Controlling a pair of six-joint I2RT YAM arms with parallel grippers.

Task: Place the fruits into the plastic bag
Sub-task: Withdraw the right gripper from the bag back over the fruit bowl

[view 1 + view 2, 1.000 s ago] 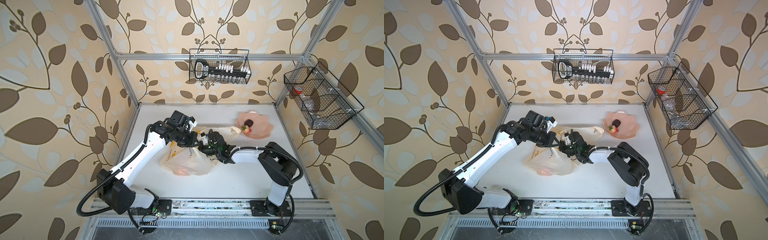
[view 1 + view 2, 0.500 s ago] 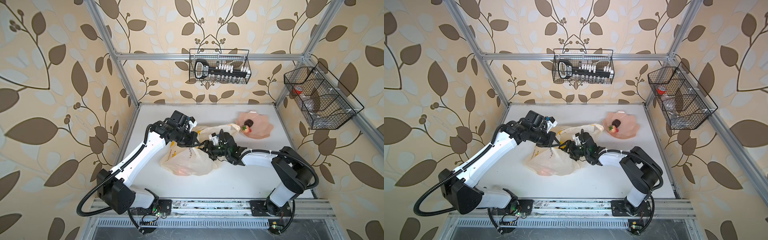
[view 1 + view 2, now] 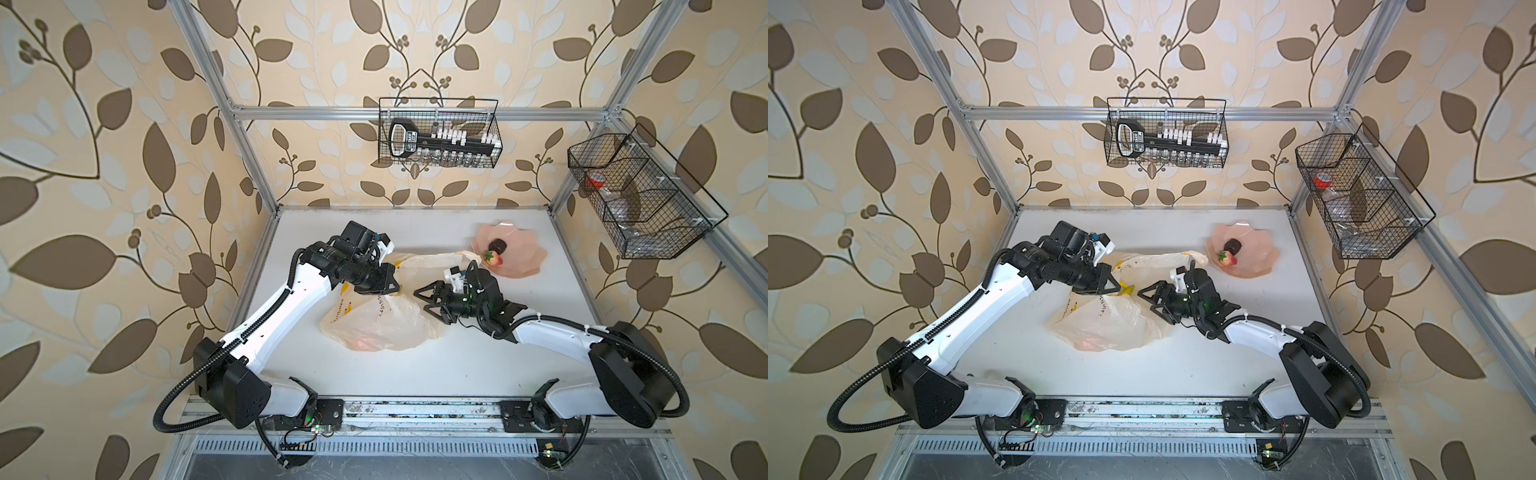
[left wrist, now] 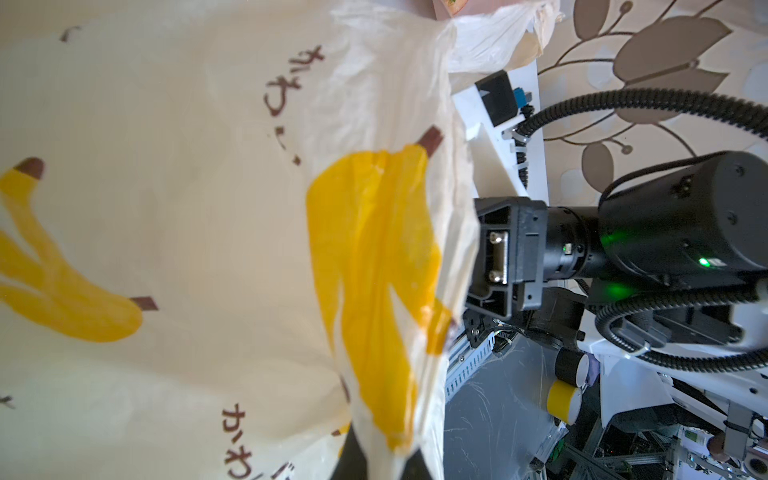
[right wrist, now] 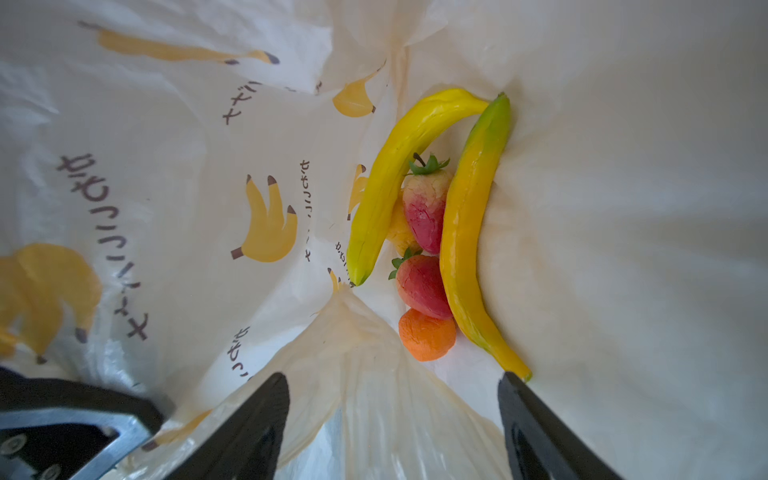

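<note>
The plastic bag [image 3: 374, 324] [image 3: 1108, 324] lies mid-table, cream with banana prints. My left gripper [image 3: 388, 289] [image 3: 1117, 289] [image 4: 380, 461] is shut on the bag's upper rim and holds the mouth up. My right gripper [image 3: 422, 301] [image 3: 1144, 301] [image 5: 390, 415] stands open at that mouth, with a loose fold of the bag [image 5: 365, 374] between its fingers [image 5: 266, 415]. Inside lie two bananas [image 5: 469, 232], two strawberries [image 5: 424, 286] and an orange [image 5: 426, 334]. On the pink plate [image 3: 523, 257] [image 3: 1258, 257] sit a strawberry [image 3: 493, 258] [image 3: 1227, 258] and a dark piece [image 3: 497, 246] [image 3: 1232, 246].
A wire basket [image 3: 438, 133] with tools hangs on the back wall. A second wire basket [image 3: 640, 195] juts from the right frame post over the table's right edge. The arms' base rail [image 3: 415, 409] runs along the front. The bag's handle [image 3: 440, 259] trails toward the plate.
My right arm has swung its elbow out to the right, and its gripper has drawn back a little from the bag's mouth, still open. The left arm and the bag have stayed put.
</note>
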